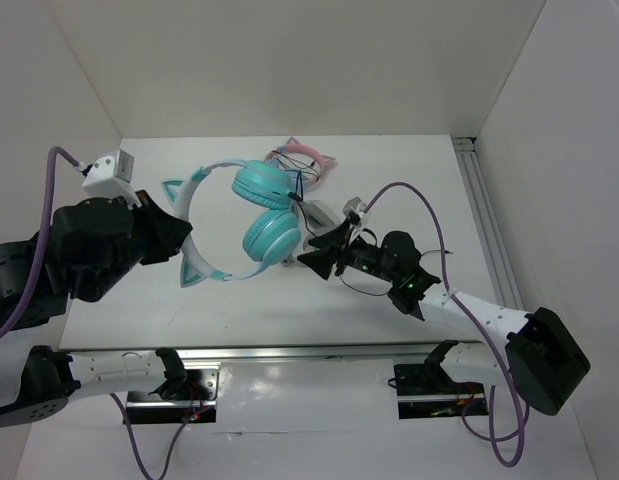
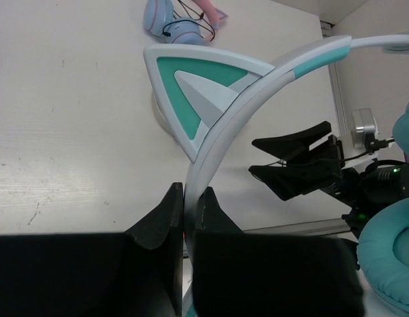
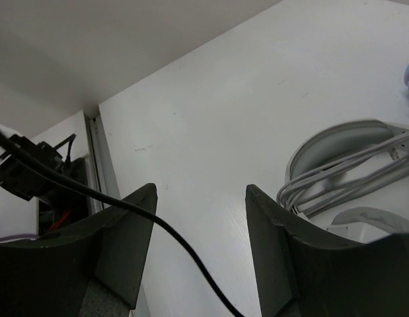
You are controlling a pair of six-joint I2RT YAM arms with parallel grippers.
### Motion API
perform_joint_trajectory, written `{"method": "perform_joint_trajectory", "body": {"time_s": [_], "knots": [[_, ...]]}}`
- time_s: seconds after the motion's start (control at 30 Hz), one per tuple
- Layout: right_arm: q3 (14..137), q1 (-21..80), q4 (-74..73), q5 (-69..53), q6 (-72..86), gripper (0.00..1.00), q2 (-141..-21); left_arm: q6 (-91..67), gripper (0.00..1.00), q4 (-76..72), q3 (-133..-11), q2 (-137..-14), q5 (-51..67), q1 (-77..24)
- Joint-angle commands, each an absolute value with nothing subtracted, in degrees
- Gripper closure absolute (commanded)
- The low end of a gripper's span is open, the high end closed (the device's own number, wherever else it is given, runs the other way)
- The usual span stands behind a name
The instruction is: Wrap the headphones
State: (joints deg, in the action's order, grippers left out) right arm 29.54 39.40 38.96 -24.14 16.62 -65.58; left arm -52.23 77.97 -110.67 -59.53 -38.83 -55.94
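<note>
- Left gripper [image 2: 189,199]: fingers pressed together on the white headband of the teal cat-ear headphones [image 1: 271,236], just below one teal ear [image 2: 191,92].
- Headphones: left of centre held above the white table [image 1: 409,165], with the headband towards the left arm and the ear cups towards the right gripper [image 3: 201,190].
- Right gripper: fingers spread, near the lower ear cup; a thin black cable [image 3: 171,232] crosses the gap between them.
- Grey-white headphones [image 3: 336,148]: on the table beside the right gripper.
- Blue-and-pink headphones [image 1: 307,157]: near the far wall.
</note>
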Motion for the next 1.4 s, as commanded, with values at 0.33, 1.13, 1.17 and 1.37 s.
{"method": "perform_joint_trajectory", "body": {"time_s": [0.33,1.13,1.17,1.37], "knots": [[27.86,41.04,39.65,-17.23,16.17,0.75,-67.84,-58.00,1.00,70.49,-111.37,-58.89,-43.85,-55.72],[50.80,74.09,1.68,14.00,11.35,1.00,-68.73,-70.85,1.00,67.15,-95.71,-68.90,-50.54,-35.26],[50.80,74.61,1.67,12.50,11.34,1.00,-69.25,-70.84,1.00,67.15,-94.58,-68.91,-50.54,-35.24],[55.63,75.14,-0.87,11.50,10.20,1.00,-76.45,-69.35,1.00,62.06,-89.74,-68.38,-45.54,-31.91]]}}
